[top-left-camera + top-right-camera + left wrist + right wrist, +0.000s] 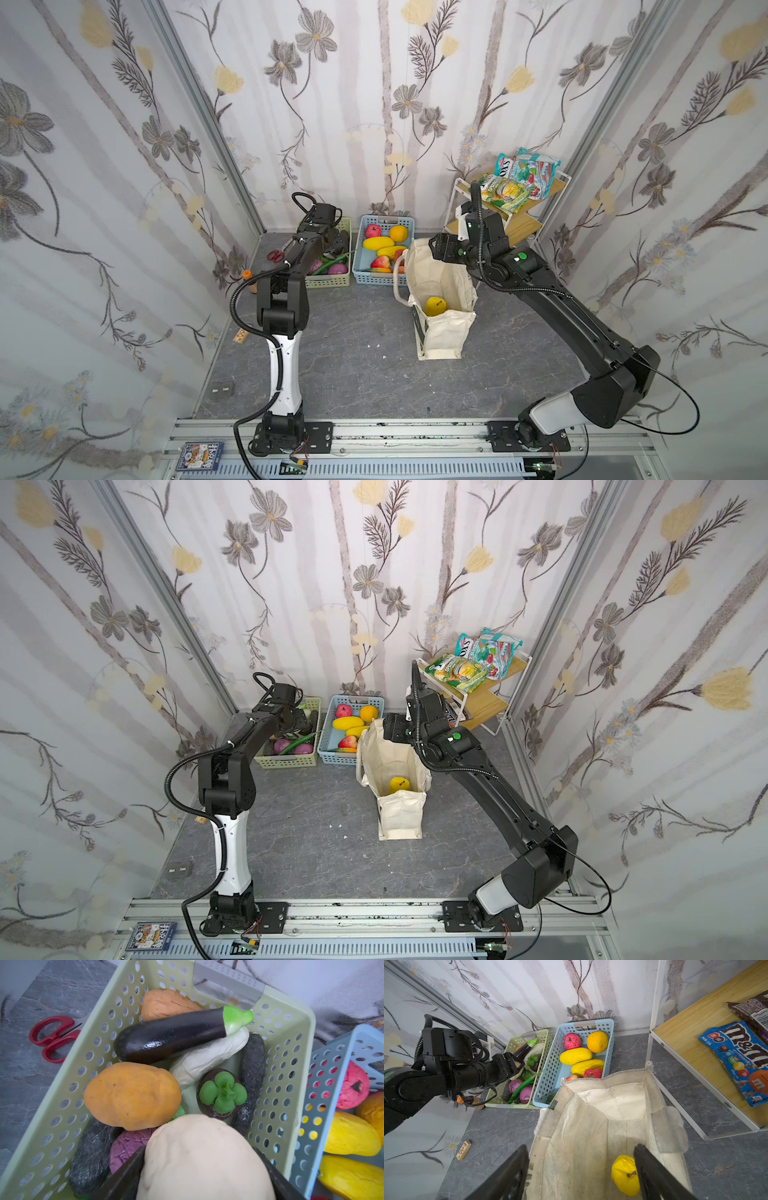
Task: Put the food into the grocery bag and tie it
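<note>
The cream grocery bag (440, 286) (395, 762) stands open on the grey floor, with one yellow fruit (435, 306) (624, 1176) at its bottom. My right gripper (581, 1147) (434, 246) hovers open over the bag's mouth, holding nothing. In the left wrist view my left gripper (199, 1151) is shut on a cream food piece (205, 1167) just above the green basket (291, 1043). That basket holds an eggplant (170, 1039), orange pieces (133, 1095) and other vegetables. Yellow, red and orange fruit (379, 243) lie in the blue basket (358, 266). A blue candy packet (737, 1059) lies on the shelf.
A white wire rack with wooden shelves (521, 230) stands at the back right, with several snack packets (523, 176) on top. Red scissors (52, 1039) lie left of the green basket. A small wooden block (463, 1150) lies near the left wall.
</note>
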`<state>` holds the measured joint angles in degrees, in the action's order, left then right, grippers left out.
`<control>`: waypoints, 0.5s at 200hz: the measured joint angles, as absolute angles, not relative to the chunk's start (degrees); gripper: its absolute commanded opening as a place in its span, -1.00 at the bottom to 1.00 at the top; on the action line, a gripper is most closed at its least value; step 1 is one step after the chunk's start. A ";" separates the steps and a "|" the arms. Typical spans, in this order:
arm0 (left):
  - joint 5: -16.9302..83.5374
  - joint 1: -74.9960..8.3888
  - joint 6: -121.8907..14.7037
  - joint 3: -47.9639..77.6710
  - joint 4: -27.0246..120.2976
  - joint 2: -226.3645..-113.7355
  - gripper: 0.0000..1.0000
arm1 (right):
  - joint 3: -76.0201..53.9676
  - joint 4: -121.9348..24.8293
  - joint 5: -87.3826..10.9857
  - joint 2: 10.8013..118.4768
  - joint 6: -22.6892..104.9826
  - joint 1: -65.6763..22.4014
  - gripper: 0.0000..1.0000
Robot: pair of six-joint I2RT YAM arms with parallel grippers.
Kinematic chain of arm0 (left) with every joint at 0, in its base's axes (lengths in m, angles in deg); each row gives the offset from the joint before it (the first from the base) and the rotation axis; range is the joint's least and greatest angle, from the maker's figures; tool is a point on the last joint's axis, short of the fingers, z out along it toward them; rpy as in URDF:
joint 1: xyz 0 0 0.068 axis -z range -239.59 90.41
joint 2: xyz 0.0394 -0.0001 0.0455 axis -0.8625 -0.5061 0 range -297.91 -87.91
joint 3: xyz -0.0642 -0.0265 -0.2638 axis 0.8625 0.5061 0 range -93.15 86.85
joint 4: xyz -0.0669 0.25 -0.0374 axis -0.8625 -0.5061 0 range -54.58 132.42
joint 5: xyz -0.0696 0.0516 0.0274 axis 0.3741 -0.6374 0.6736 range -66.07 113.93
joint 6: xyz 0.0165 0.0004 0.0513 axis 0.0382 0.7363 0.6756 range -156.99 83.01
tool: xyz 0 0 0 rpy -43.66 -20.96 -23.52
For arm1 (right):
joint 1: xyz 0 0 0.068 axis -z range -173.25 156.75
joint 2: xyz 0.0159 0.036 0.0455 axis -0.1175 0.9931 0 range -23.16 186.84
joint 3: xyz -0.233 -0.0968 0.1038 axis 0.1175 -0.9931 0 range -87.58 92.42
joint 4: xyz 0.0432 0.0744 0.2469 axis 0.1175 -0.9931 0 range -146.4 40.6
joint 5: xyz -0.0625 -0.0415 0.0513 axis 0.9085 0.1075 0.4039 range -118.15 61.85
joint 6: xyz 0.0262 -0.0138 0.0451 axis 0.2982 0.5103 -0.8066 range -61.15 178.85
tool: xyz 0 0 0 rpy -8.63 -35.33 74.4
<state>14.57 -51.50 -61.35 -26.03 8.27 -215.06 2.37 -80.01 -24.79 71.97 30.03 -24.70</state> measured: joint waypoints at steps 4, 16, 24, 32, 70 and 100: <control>14.57 -51.43 -61.35 -25.79 8.24 -214.69 0.52 | 2.37 -80.01 -24.79 71.97 30.05 -24.70 0.59; 14.68 -51.10 -61.17 -24.96 7.92 -213.25 0.52 | 2.26 -80.04 -24.83 71.97 30.44 -24.70 0.59; 14.94 -50.80 -61.15 -24.50 7.85 -212.33 0.51 | 2.11 -80.01 -25.01 71.97 30.44 -24.70 0.59; 15.16 -50.40 -61.15 -23.97 7.74 -211.17 0.52 | 1.98 -80.04 -25.23 71.97 30.47 -24.70 0.59; 16.36 -47.87 -61.15 -21.00 7.11 -204.28 0.52 | 0.95 -80.36 -25.47 71.73 30.88 -24.65 0.60; 16.77 -45.29 -61.17 -19.10 6.52 -199.02 0.52 | 0.25 -80.36 -26.30 71.42 31.40 -24.35 0.62</control>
<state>16.77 -45.29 -61.17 -19.10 6.52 -199.02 0.25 -80.36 -26.30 71.42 31.40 -24.35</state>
